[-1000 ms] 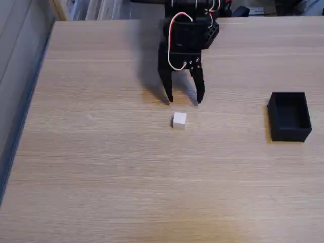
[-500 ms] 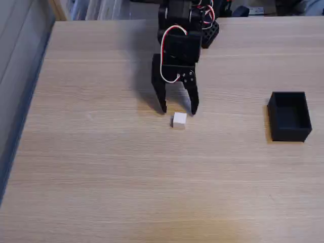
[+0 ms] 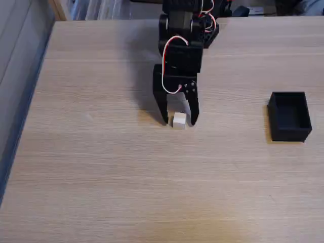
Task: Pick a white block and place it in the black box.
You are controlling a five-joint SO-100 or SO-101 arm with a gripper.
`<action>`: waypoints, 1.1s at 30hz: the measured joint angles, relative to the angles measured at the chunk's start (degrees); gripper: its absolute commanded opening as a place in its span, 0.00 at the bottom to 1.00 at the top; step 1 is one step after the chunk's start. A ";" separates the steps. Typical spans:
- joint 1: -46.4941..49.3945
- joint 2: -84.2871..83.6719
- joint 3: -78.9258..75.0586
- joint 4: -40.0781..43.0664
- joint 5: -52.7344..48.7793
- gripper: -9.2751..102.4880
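In the fixed view the small white block (image 3: 179, 121) lies on the wooden table near the middle. My black gripper (image 3: 179, 120) reaches down from the top of the picture and stands open, one fingertip on each side of the block, with small gaps left between fingers and cube. The black box (image 3: 289, 116), open-topped and empty, sits at the right side of the table, well away from the gripper.
The wooden table (image 3: 101, 177) stretches wide to the left and toward the front. Its left edge runs along a grey floor strip. Clutter lies behind the arm at the table's far edge.
The gripper has come forward and down from behind the block, so its open fingers now straddle the cube. Block and box have not moved.
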 measured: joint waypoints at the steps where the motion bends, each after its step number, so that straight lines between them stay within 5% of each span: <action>1: 0.00 -0.44 -0.44 0.00 0.00 0.23; 4: -0.09 -0.62 -0.97 0.00 0.00 0.08; 19: -5.19 9.32 -0.97 3.87 0.70 0.08; 33: -23.12 28.74 3.78 6.42 -1.41 0.08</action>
